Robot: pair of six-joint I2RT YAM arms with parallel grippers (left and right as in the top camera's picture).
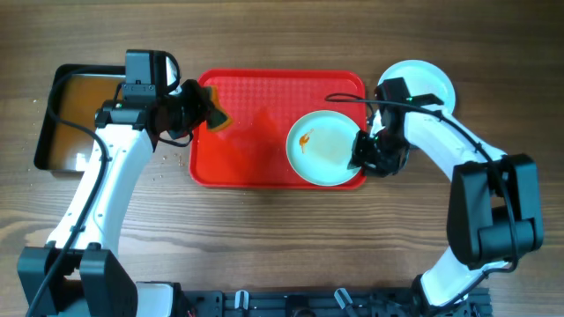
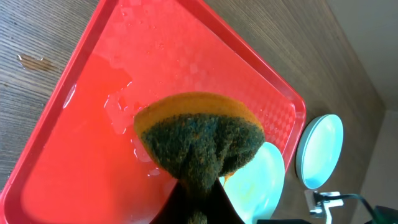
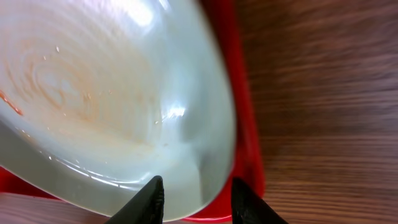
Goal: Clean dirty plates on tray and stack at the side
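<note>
The red tray holds one pale plate at its right end, with an orange smear left of its centre. My left gripper is shut on a green-and-yellow sponge above the tray's left part; in the left wrist view the sponge hangs over wet red tray. My right gripper is open at the plate's right rim. In the right wrist view its fingers straddle the plate's edge and the tray rim. Another pale plate lies on the table right of the tray.
A black pan of brownish water stands left of the tray, under my left arm. Small drops of liquid lie on the wood between pan and tray. The off-tray plate also shows in the left wrist view.
</note>
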